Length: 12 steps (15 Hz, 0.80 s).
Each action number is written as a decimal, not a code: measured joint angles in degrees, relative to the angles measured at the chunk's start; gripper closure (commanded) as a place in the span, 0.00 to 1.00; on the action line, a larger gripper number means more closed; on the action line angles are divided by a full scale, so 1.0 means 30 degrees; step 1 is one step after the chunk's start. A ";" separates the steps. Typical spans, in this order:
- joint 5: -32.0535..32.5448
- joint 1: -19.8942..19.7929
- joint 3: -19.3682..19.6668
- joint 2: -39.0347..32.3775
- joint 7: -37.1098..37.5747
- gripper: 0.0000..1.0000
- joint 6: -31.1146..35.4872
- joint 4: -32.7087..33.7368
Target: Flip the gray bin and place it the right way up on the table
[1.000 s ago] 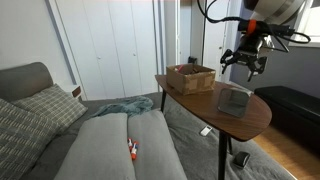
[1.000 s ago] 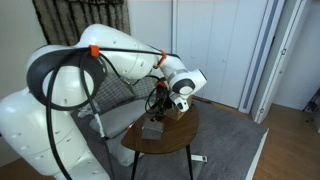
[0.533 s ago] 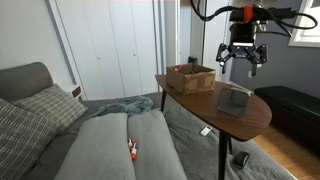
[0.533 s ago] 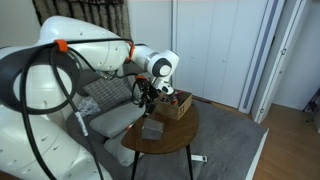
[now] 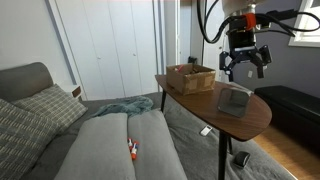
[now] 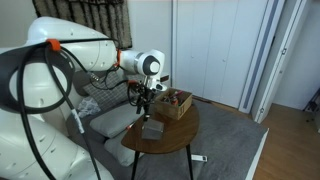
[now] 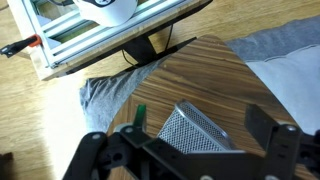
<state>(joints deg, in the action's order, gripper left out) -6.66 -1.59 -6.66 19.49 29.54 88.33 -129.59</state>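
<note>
Claw (image 5: 245, 68): spread wide, nothing held; pointing down, above the gray bin (image 5: 235, 100) with clear air between.
Bin: on the oval wooden surface (image 5: 200, 103), toward the end farthest from the sofa (image 5: 110, 140), near the cardboard box (image 5: 190, 77) but apart from it; not touched by anything. In the wrist view seen as a pale, mesh-looking wedge (image 7: 195, 130) low in the frame between the two fingers (image 7: 100, 155).
Orientation: not clearly readable; looks tipped or inverted, opening not in sight.
Just changed: over the last second, wrist turned from a slanted pose closer to straight down; in the last half second, shifted from between box and bin to over the bin, and slightly lower. Bin and box unmoved.
Meaning: probably lining up for the grasp; flip not begun.
Next call: likely a descent astride one wall, then closing.
Risk: thin tapered wall could slip or skid on the wood.
</note>
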 measured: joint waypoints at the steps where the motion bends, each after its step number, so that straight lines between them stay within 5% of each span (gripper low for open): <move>1: 0.0000 -0.0011 0.0054 -0.0015 0.0000 0.00 0.0000 0.0000; 7: 0.0590 0.0498 -0.0424 -0.0304 -0.1281 0.00 0.0072 -0.0213; 12: 0.3199 0.1355 -0.1383 -0.0754 -0.1963 0.00 0.1119 -0.0514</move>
<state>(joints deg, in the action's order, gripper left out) 2.93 2.47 -10.81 17.23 23.65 91.69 -131.13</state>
